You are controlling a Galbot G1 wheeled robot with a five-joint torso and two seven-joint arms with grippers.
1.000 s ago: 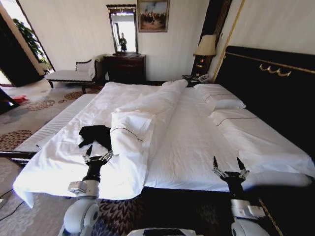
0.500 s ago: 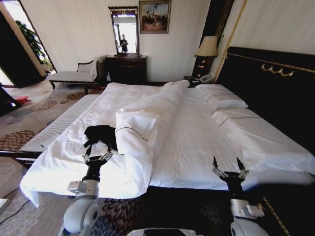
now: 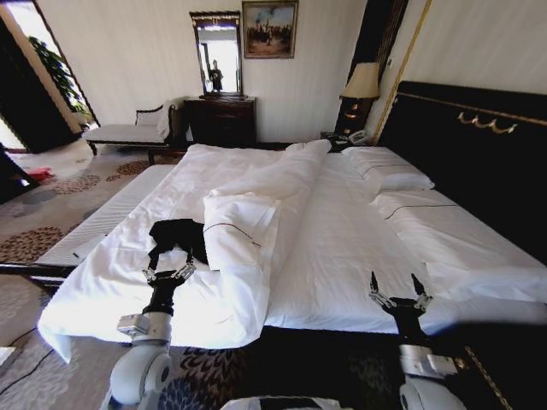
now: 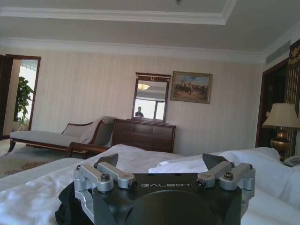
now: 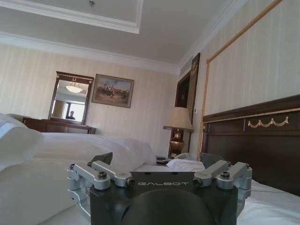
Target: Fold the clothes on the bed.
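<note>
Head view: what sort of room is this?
Likely a hotel bedroom: a large bed with white bedding and dark headboard, a bedside lamp, and a dresser under a mirror.

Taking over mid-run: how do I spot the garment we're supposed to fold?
Start from the big white bed with the dark headboard. On its near left part, just beyond the open left gripper and beside the folded-back duvet, lies the T-shirt, crumpled. It is the one black thing on white bedding.
</note>
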